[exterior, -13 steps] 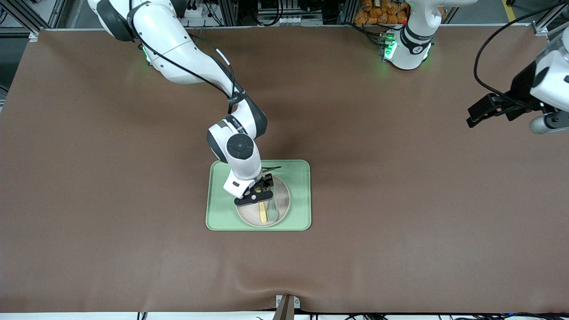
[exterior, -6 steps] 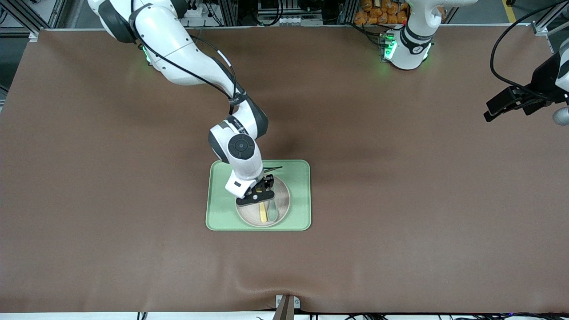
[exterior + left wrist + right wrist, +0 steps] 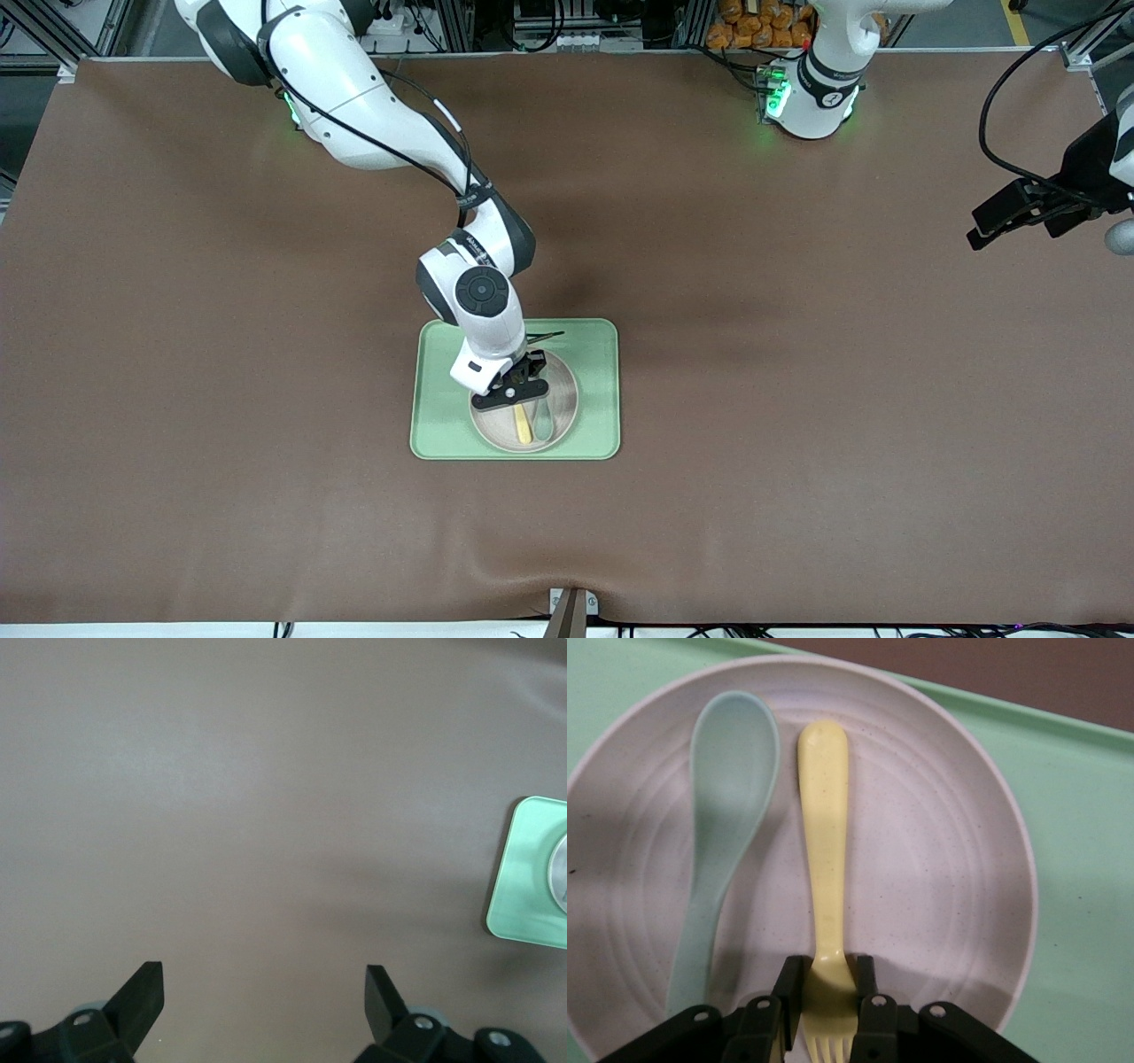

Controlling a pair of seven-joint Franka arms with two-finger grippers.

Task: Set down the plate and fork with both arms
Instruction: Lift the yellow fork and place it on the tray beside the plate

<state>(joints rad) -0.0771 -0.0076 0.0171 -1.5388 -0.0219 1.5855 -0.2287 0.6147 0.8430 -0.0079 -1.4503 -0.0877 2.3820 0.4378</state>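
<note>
In the front view, the round, off-white plate (image 3: 525, 413) sits on the light-green tray (image 3: 434, 425) in the middle of the brown table (image 3: 797, 443), in the part of the tray nearer the camera. On it lie the pale-yellow fork (image 3: 524, 425) and, just beside it toward the left arm's end, a grey-green spoon (image 3: 542, 422). The right gripper (image 3: 516, 398) reaches down onto the plate at the fork's tine end. The left gripper (image 3: 1019, 211) hangs over bare table at the left arm's end, well apart from the tray; the left arm waits. In the left wrist view, the left gripper (image 3: 263, 992) has its fingers (image 3: 142, 992) spread wide and holds nothing, with only brown table below and a corner of the tray (image 3: 523, 881) showing. In the right wrist view, the fork (image 3: 824, 859) lies flat along the plate (image 3: 939, 859), parallel to the spoon (image 3: 722, 815), and the right gripper (image 3: 825, 992) is closed narrowly on the fork's neck just above the tines, its fingers (image 3: 790, 988) pressed to both sides.
</note>
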